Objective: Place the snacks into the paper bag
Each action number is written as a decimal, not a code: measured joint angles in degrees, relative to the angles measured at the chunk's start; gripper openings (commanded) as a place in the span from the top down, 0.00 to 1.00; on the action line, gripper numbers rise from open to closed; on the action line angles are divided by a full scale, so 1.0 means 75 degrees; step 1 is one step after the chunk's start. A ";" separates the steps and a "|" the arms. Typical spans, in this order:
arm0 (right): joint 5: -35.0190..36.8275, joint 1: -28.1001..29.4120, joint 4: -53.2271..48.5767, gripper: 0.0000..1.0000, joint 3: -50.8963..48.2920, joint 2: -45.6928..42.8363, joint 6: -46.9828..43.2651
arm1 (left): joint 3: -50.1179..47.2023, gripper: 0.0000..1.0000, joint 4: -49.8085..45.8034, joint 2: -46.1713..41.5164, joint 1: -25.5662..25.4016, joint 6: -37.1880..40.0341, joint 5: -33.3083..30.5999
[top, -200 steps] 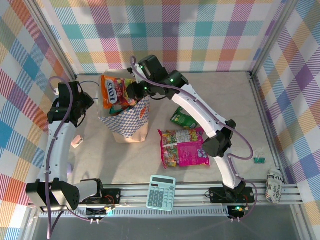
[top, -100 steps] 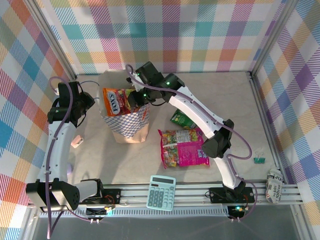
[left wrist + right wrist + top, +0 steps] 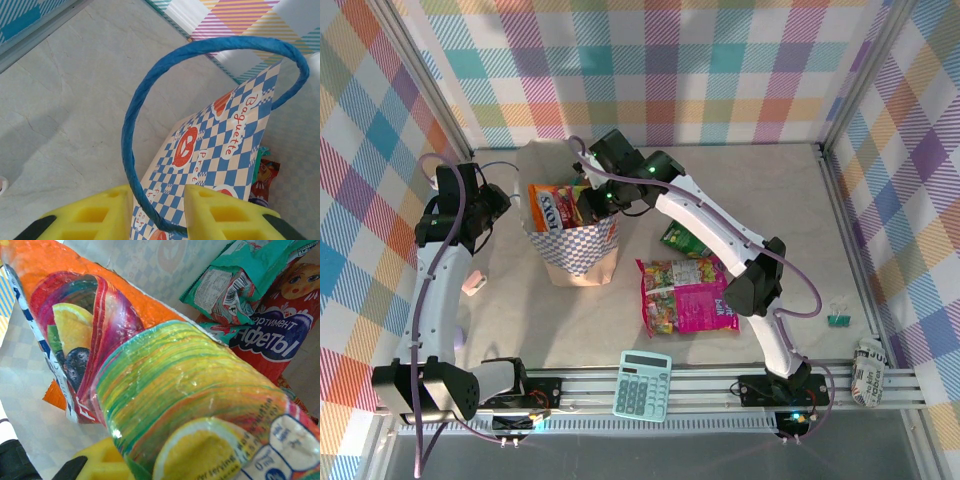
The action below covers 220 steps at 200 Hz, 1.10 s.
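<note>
Arching over paper bag (image 3: 582, 252), right claw (image 3: 584, 206) (gripping snack (image 3: 551, 206)).

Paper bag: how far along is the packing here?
Done: a teal packet and a red packet lie inside the paper bag. In hand: the right arm's jaws hold an orange packet half into the bag's mouth, while the left arm's jaws straddle its blue handle. Left: the magenta packet and a green packet on the table.

The checkered paper bag (image 3: 582, 252) stood upright on the tabletop, mouth open. An orange packet (image 3: 552, 206) stuck halfway out. A magenta packet (image 3: 692, 298) and a green packet (image 3: 684, 240) lay flat to its right.
</note>
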 measured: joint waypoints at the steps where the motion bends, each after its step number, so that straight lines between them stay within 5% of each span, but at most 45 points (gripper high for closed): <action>1: -0.0003 0.0000 0.0000 1.00 0.0000 0.0000 0.0000 | 0.0000 0.67 0.0000 0.0000 0.0000 0.0000 0.0000; 75: 0.0117 0.0000 -0.0143 0.96 0.0000 0.0000 0.0000 | 0.0000 0.66 -0.0003 0.0000 0.0000 0.0003 0.0070; 162: 0.0262 0.0006 -0.0251 0.62 0.0085 0.0000 0.0015 | 0.0000 0.62 -0.0009 0.0000 0.0003 0.0029 0.0128; 220: 0.0300 0.0023 -0.0248 0.61 0.0149 -0.0064 0.0012 | 0.0000 0.61 -0.0015 0.0000 0.0003 0.0061 0.0134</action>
